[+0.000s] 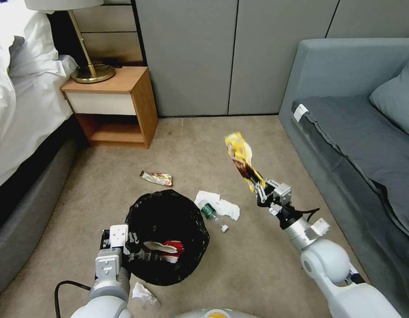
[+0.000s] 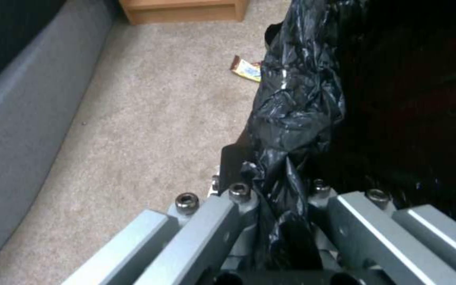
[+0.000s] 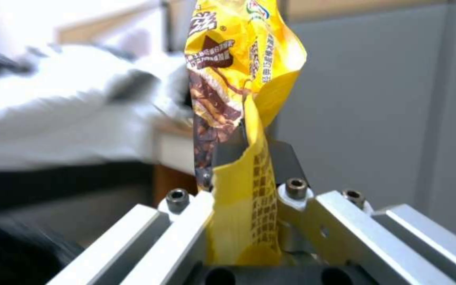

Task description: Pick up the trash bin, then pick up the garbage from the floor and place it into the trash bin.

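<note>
The trash bin (image 1: 169, 221), lined with a glossy black bag, is held just above the carpet in the head view. My left gripper (image 1: 136, 254) is shut on its left rim; the left wrist view shows the bag liner (image 2: 291, 118) pinched between the jaws. A red-white carton (image 1: 173, 249) lies inside the bin. My right gripper (image 1: 262, 190) is raised to the bin's right, shut on a yellow snack wrapper (image 1: 240, 154) that sticks upward, seen close in the right wrist view (image 3: 238, 118). On the floor lie a foil wrapper (image 1: 157, 178), a bottle (image 1: 212, 215), white tissues (image 1: 217, 204) and a crumpled tissue (image 1: 144, 293).
A wooden nightstand (image 1: 114, 106) with a brass lamp (image 1: 87, 66) stands at the back left beside the bed (image 1: 19, 110). A grey sofa (image 1: 359, 132) runs along the right. Grey cabinet doors (image 1: 231, 53) close the back. Open carpet lies between.
</note>
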Controlling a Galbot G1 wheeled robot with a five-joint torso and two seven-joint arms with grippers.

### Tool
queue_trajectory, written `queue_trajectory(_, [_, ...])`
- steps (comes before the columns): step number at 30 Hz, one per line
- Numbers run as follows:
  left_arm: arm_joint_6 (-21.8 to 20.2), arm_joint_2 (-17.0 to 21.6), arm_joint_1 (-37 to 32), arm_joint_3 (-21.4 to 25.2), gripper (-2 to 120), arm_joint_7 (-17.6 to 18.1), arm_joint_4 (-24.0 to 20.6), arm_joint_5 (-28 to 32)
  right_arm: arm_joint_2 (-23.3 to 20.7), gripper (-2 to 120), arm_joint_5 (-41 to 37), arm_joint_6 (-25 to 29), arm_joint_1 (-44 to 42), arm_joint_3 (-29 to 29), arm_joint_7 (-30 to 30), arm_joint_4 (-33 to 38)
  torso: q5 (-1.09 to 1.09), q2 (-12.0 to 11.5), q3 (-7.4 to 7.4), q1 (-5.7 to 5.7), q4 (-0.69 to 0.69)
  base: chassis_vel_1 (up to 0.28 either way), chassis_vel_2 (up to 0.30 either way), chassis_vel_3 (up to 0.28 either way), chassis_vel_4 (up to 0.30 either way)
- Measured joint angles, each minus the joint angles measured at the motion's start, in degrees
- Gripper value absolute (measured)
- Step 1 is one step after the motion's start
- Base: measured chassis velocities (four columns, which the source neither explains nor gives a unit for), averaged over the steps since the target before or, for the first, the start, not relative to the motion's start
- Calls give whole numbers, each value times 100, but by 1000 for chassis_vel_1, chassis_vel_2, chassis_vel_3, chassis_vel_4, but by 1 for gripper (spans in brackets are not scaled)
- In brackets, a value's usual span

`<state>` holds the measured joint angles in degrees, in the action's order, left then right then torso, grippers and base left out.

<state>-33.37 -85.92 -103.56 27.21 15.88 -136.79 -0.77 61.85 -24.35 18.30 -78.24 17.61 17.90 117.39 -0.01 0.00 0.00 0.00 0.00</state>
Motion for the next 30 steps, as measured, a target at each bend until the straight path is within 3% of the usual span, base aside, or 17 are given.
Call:
queue_trajectory(4, [1, 2, -4, -25, 1, -1, 0, -4, -162, 0, 98, -59, -36, -622, -70, 488, 0, 0, 0, 0, 0, 0, 0, 0, 0])
queue_trajectory(8, [-1, 6, -15, -44, 1, -2, -16, -6, -345, 0, 356, -116, 75, -1252, -196, 496, 1, 0, 0, 0, 1, 0, 0, 0, 0])
queue_trajectory(13, [-3, -19, -57, -84, 1, -4, -37, -67, -487, 0, 707, -190, 446, -2137, -329, 137, 0, 0, 0, 0, 0, 0, 0, 0, 0])
queue_trajectory(18, [-3, -62, -95, -121, 1, -9, -47, -149, -275, 0, 893, -272, 961, -2913, -447, -473, 1, 0, 0, 0, 0, 0, 0, 0, 0])
queue_trajectory(28, [-3, -70, -130, -116, 1, -12, -94, -167, -77, 0, 1111, -294, 1126, -3171, -518, -1040, 1, 0, 0, 0, 0, 0, 0, 0, 0])
queue_trajectory(30, [-3, -69, -122, -115, 1, -14, -94, -166, -94, 9, 1160, -302, 1076, -3177, -540, -1047, 0, 0, 1, 0, 0, 0, 0, 0, 0])
